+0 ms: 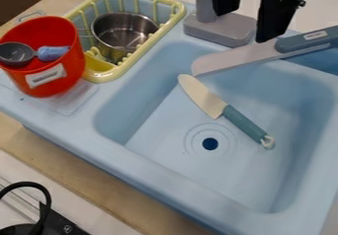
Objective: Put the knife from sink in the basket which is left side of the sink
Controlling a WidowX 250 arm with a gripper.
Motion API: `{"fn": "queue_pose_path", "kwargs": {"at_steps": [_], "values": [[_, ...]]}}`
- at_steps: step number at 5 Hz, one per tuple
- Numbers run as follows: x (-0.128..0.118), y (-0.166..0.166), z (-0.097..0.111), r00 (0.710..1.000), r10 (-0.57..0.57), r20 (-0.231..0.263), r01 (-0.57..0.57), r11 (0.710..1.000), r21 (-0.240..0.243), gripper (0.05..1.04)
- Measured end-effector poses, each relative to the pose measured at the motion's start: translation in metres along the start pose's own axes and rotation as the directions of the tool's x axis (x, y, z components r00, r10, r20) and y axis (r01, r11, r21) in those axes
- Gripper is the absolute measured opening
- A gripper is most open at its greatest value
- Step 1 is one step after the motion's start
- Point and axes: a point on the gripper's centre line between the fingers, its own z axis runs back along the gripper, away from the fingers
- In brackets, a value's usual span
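Observation:
Black gripper [245, 25] hangs at the top, right of centre, its two fingers apart and no object between them. Below and left of it, in the blue sink [158, 182], a small knife [199, 97] with a cream blade and teal handle lies slantwise, handle toward the lower right near the drain. A larger flat pale blade [232, 60] with a blue-grey handle extends across the sink's back edge, close to the gripper's right finger. The yellow basket [142, 51] stands at the sink's upper left, holding a metal pot [122, 31].
A red bucket [43, 88] with a grey spoon [19, 54] in it stands left of the basket. The grey faucet base [221, 30] is on the back rim, beside the gripper. A black cable [47, 202] loops at the lower left.

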Motion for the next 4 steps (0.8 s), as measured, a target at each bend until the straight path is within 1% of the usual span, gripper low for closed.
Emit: {"fn": "queue_pose_path", "kwargs": {"at_steps": [1, 2, 3, 4], "values": [[-0.002, 0.0, -0.007, 1.0, 0.0, -0.027, 0.0, 1.0, -0.005, 0.997], [-0.01, -0.007, -0.015, 0.995, -0.069, -0.076, 0.07, 0.998, 0.006, 0.997], [-0.02, -0.019, -0.015, 0.976, -0.208, -0.064, 0.209, 0.978, 0.014, 0.997], [-0.029, -0.033, -0.017, 0.906, -0.421, -0.054, 0.422, 0.906, 0.015, 0.997]]}}
